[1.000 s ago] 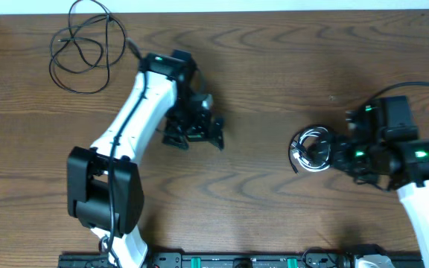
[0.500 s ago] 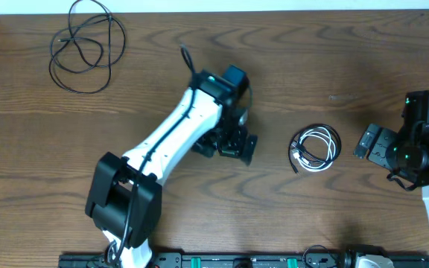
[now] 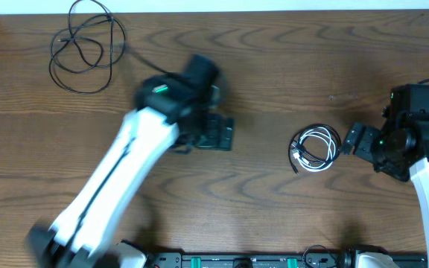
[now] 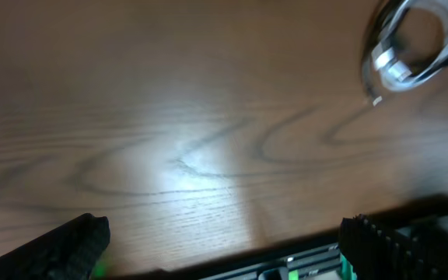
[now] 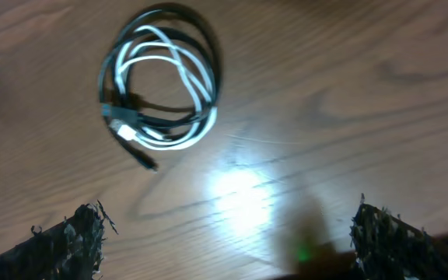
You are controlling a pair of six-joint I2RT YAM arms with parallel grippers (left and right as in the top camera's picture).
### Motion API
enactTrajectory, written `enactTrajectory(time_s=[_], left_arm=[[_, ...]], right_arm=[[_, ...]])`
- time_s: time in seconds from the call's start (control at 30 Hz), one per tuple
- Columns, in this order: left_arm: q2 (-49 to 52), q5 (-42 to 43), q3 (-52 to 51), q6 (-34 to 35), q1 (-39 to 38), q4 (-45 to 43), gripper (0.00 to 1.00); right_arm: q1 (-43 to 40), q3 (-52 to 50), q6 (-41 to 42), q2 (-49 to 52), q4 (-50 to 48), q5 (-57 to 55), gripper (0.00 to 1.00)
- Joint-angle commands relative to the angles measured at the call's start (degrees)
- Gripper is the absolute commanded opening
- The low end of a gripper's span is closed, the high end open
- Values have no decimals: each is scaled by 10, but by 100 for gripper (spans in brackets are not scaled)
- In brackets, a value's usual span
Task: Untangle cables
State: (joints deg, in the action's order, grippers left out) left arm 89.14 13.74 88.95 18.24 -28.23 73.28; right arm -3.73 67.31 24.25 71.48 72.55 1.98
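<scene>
Tangled coil: a white cord (image 5: 208, 117) and a black cord (image 5: 208, 43) lie wound together in one small flat loop (image 3: 315, 149) on the right half of the table (image 3: 274, 74).
Loose black cable: it sprawls in open loops (image 3: 88, 52) at the far left corner, well apart from the coil. You may judge this one already freed.
Right gripper: its jaws (image 3: 354, 140) are spread wide with nothing between them. It stands just beside the coil without touching it.
Left gripper: its jaws (image 3: 218, 134) are also spread wide and empty, over mid-table and well apart from the coil. The arm is smeared in the overhead view, so its exact pose is probably not to be trusted.
Direction to the work: from your right gripper the coil lies toward the robot's left; from your left gripper it lies toward the robot's right.
Nearer arm: the right, clearly.
Coil axis: the loop is roughly round, a little wider across than deep. A plug end (image 5: 150, 163) juts from its near-left side and offers a free tail.
Edges: the table's far edge and the rail (image 3: 237, 260) along its near edge both lie well apart from the coil.
Open room: bare wood surrounds the coil, with a broad bare stretch between the two grippers for drawing a cord out.
Coming move, as a judgement: you close on one strand at the loop's rim with the right, while the left stays open and away from the coil.
</scene>
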Motion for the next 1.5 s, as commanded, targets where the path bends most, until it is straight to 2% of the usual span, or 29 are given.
enactTrajectory(time_s=[0.0, 0.27, 0.4, 0.6, 0.67, 0.7, 0.73, 0.8, 0.87, 0.97, 1.13, 1.23, 1.33, 1.47], left_arm=[[-113, -54, 3, 5, 26, 11, 100], [-225, -99, -9, 5, 26, 46, 99], [-237, -144, -30, 6, 26, 68, 99], [-231, -144, -63, 12, 26, 68, 99], [-226, -144, -68, 12, 26, 68, 99], [-225, -144, -69, 12, 26, 68, 100], [-222, -144, -69, 12, 26, 68, 100], [-219, -144, -69, 12, 26, 68, 99], [-218, -144, -69, 12, 26, 68, 100], [-218, -144, -69, 12, 26, 68, 99], [-218, -144, -70, 12, 26, 68, 99], [-218, -144, -69, 12, 26, 68, 100], [-218, -144, -70, 12, 26, 68, 100], [-218, -144, -70, 12, 26, 68, 100]], right_arm=[[-2, -5, -7, 18, -12, 51, 99], [16, -5, -5, 83, -45, 78, 99], [43, -5, -5, 127, -59, 103, 84], [84, -5, -5, 186, -78, 103, 74], [89, -5, 15, 203, -83, 72, 60], [89, -5, 37, 208, -83, 50, 60], [89, -5, 93, 217, -81, -3, 60], [88, -5, 128, 226, -86, -32, 61], [88, -5, 130, 234, -100, -32, 65], [88, -5, 130, 250, -114, -42, 63], [88, -6, 130, 286, -130, -43, 44], [88, -6, 130, 306, -137, -31, 29], [88, -6, 130, 325, -152, -2, 29], [89, -6, 130, 340, -174, 29, 35]])
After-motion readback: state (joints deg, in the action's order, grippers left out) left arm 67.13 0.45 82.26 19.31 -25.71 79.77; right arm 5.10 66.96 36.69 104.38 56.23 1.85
